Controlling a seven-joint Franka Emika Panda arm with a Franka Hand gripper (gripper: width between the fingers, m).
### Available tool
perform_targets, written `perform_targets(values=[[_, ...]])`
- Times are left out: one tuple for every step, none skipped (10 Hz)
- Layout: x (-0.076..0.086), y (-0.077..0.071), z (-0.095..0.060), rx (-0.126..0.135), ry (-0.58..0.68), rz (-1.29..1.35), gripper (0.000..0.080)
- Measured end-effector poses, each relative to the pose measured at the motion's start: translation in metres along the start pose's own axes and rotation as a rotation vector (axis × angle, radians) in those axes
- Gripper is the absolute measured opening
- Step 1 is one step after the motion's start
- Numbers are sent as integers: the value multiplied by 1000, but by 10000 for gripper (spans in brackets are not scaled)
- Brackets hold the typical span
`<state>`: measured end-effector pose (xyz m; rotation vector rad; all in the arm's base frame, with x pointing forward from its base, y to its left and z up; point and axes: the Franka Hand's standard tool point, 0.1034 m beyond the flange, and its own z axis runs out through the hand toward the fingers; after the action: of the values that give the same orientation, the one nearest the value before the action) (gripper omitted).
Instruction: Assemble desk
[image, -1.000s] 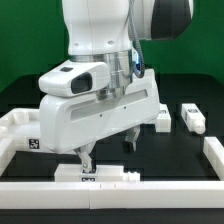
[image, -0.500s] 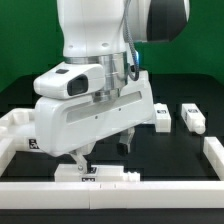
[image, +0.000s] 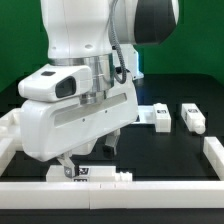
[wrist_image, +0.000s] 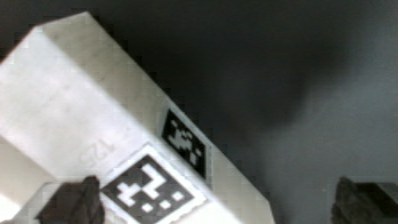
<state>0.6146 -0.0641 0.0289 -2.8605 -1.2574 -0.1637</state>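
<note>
a white desk leg (image: 100, 175) lies flat on the black table (image: 170, 150), just beside the low white border wall (image: 150, 188) nearest the exterior camera

a small black-and-white square tag (image: 83, 174) shows on the side of the leg that faces us

in the wrist view we see the same leg (wrist_image: 98, 110) close up as a long white block running at a slant, with one tag (wrist_image: 151, 190) on its upper face and another tag (wrist_image: 185, 140) on the adjoining side

the gripper (image: 88, 157) hangs directly over this leg, its jaws spread wide and holding nothing

in the wrist view one dark finger (wrist_image: 75, 200) sits right by the tagged part of the leg; we cannot tell whether it touches

a second leg (image: 160, 116) and a third leg (image: 192, 117) lie near each other, well apart from the gripper, toward the exterior view's right

the white arm (image: 80, 60) fills most of the exterior view, with a green backdrop (image: 190, 50) behind it
</note>
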Motion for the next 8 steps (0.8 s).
perform_targets(values=[[0,0,0,-3,0,2,649],[0,0,0,-6,2,8,649],[0,0,1,-14,6,15,649],[0,0,2,-36,18,18,649],[1,-2,2,-57,30,37,649],[2,-6,2,-69,38,58,649],[5,-14,3,-91,54,83,649],[7,-26,3,-102,66,98,649]])
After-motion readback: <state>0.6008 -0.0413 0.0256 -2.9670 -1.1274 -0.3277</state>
